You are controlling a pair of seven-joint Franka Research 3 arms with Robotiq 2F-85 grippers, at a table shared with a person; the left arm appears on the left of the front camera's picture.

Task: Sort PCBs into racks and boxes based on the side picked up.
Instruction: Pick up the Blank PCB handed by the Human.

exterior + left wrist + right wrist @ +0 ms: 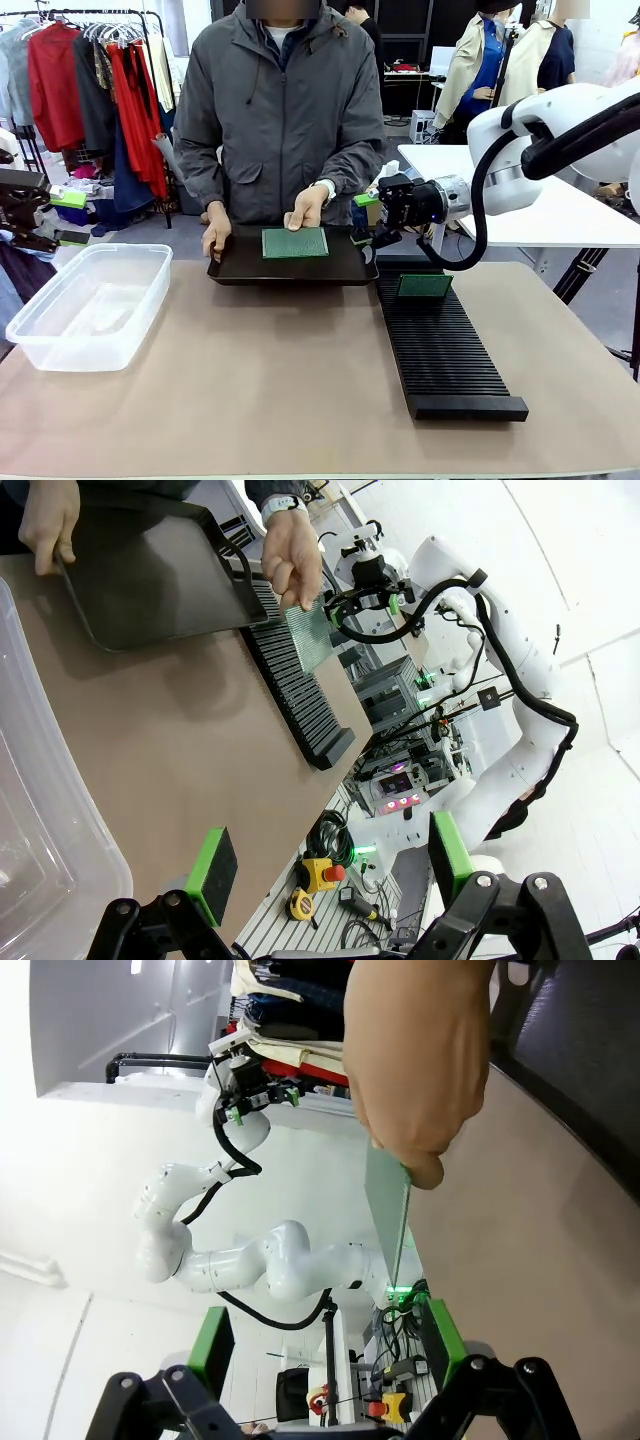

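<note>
At the upper middle of the front view a person's hand holds a thin green rectangular PCB by its far edge over a shallow black tray. The board's lighter, dot-gridded face is turned toward the camera. The person's other hand grips the tray's left rim.

The right gripper, black with green pads, hangs just beside the tray's right end, jaws spread wide with nothing between them. In its wrist view the board hangs edge-on ahead of the fingers, not yet between them. The left gripper is likewise spread and empty in its own wrist view, near the clear plastic rectangular tub at the left of the frame.

A second green PCB already stands upright in a slot at the far end of the long black ribbed rack, right of centre; its other slots are bare. The tub looks empty.

I judge the sorting to be at an early stage: one board racked, none boxed, one offered but not taken. What is left is to grip that board and place it according to its face. How many boards follow cannot be told.
</note>
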